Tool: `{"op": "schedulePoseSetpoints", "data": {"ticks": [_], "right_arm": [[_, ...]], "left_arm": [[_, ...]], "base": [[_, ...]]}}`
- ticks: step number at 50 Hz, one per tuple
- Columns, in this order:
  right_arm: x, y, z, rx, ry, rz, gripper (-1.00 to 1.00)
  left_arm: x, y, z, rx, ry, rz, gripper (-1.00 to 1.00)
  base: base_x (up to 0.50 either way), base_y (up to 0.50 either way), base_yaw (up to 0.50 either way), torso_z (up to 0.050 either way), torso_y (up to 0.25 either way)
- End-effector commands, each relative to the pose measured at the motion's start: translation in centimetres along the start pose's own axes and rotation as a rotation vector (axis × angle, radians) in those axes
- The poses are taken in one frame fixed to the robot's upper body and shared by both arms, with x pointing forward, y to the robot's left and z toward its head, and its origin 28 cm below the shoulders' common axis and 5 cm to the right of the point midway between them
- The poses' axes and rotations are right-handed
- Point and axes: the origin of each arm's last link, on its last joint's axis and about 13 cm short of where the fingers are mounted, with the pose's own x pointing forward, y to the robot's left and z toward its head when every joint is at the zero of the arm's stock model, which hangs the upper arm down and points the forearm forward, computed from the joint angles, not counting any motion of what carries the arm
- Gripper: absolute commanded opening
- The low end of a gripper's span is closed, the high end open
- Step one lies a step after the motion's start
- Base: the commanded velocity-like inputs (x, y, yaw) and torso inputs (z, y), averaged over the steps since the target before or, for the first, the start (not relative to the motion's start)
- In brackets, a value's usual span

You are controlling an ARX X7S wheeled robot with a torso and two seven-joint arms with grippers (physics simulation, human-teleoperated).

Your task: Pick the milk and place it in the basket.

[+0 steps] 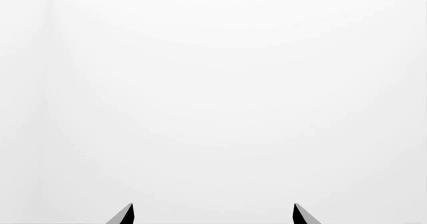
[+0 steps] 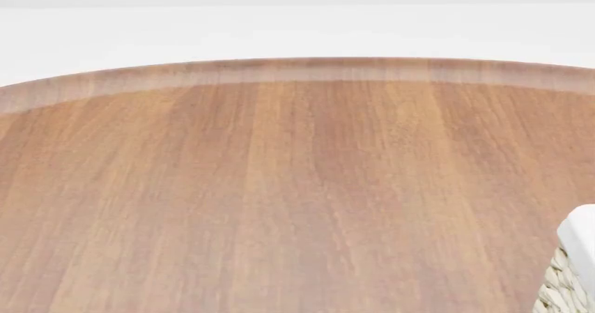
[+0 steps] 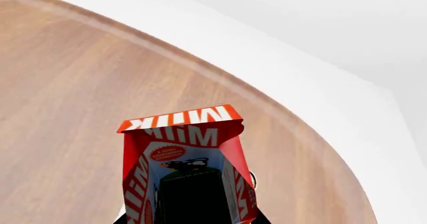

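In the right wrist view the milk [image 3: 179, 134], a gable-top carton with a red top and white "Milk" lettering, fills the space between the jaws of my right gripper [image 3: 193, 218]. The gripper is shut on it, and a dark finger covers the carton's lower face. The carton is over the wooden table [image 3: 67, 84]. Only a corner of the basket [image 2: 565, 288] shows in the head view, at the lower right, as woven wicker under a white liner. My left gripper [image 1: 213, 214] is open and empty, its two tips wide apart against plain white. Neither gripper shows in the head view.
The round wooden table [image 2: 279, 187] fills the head view, with its curved far edge near the top and white floor and wall beyond. The right wrist view shows the table's curved edge [image 3: 220, 79] beyond the carton.
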Motion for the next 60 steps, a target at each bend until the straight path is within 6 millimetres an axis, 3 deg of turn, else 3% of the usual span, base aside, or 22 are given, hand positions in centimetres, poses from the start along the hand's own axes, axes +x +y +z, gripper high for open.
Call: {"op": "schedulePoseSetpoints", "data": {"ticks": [1,25,50,60], "right_arm": [[2.7,1.0,1.3,-0.039,0.015,0.092,-1.0],[8.1,1.8,-1.6,-0.062,0.292,0.158,-1.0],[10.6,3.0,-4.6,-0.014,0.378,0.183,-1.0],[10.7,3.1,-5.5,0.021,0.399,0.168,-1.0]], "left_arm": [[0.0,0.3,-0.1,0.0,-0.011,0.008,1.0],[-0.2,0.4,-0.1,0.0,-0.01,0.014,1.0],[-0.1,0.3,0.0,0.001,-0.013,0.012,1.0],[-0.1,0.3,0.0,0.002,-0.012,0.012,1.0]], "base": [[0.0,0.0,0.0,0.0,0.01],[0.0,0.0,0.0,0.0,0.001],[0.0,0.0,0.0,0.0,0.001],[0.0,0.0,0.0,0.001,0.002]]}}
